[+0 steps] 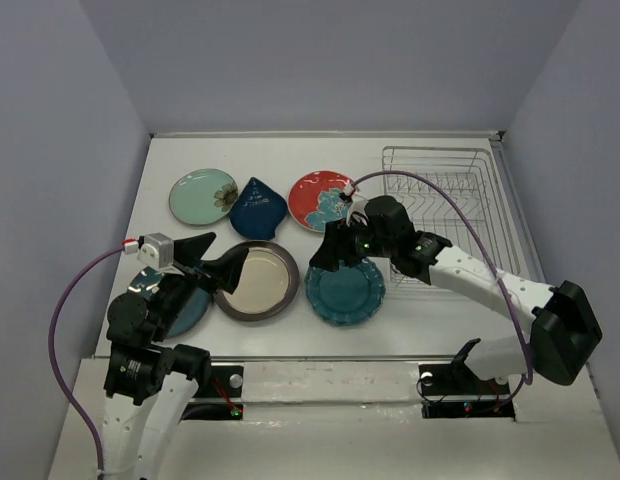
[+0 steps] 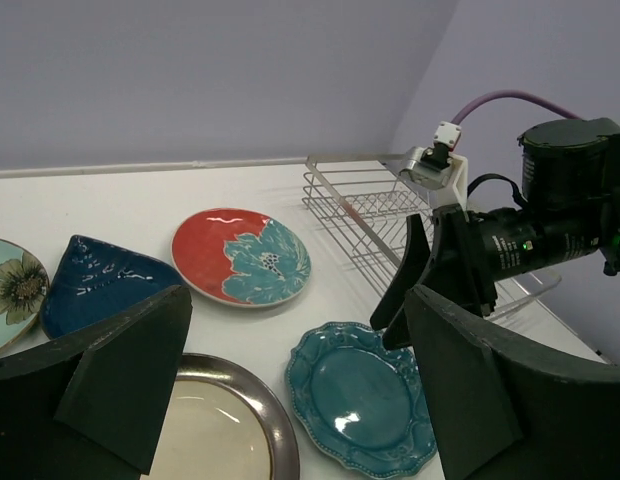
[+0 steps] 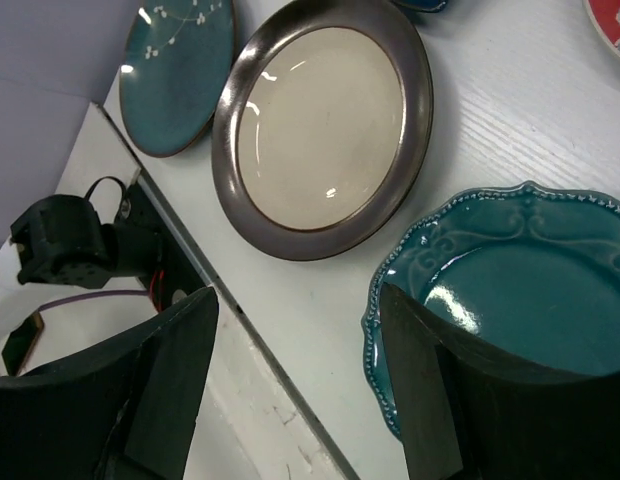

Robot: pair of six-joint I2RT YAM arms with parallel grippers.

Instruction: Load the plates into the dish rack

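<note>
"Jaws: how do they stand?"

"The left pair is wide open, the right pair partly open, and both grip nothing. Your right gripper (image 1: 337,250) hangs over the far-left rim of the teal plate (image 1: 345,292). Your left gripper (image 1: 215,260) hangs over the left edge of the cream plate (image 1: 258,282)."

"Where are the plates?"

"All lie flat on the table (image 1: 290,160). None is in the rack (image 1: 445,205), which sits at the far right. Far row, left to right: mint plate (image 1: 202,196), navy plate (image 1: 258,207), red plate (image 1: 320,200). Near row: blue plate (image 3: 175,75), partly under your left arm, then cream, then teal."

"How will they handle?"

"They shine like glazed ceramic, so I judge them stiff, fairly heavy, slick and apt to chip. Lying flat, they offer only the rim. Take the teal one at its raised scalloped edge, one finger under and one on top, and clamp firmly. It will likely sag from the pinch as it lifts. Set it down gently between the prongs."

"Count?"

"Six plates, one rack, two grippers."
</note>
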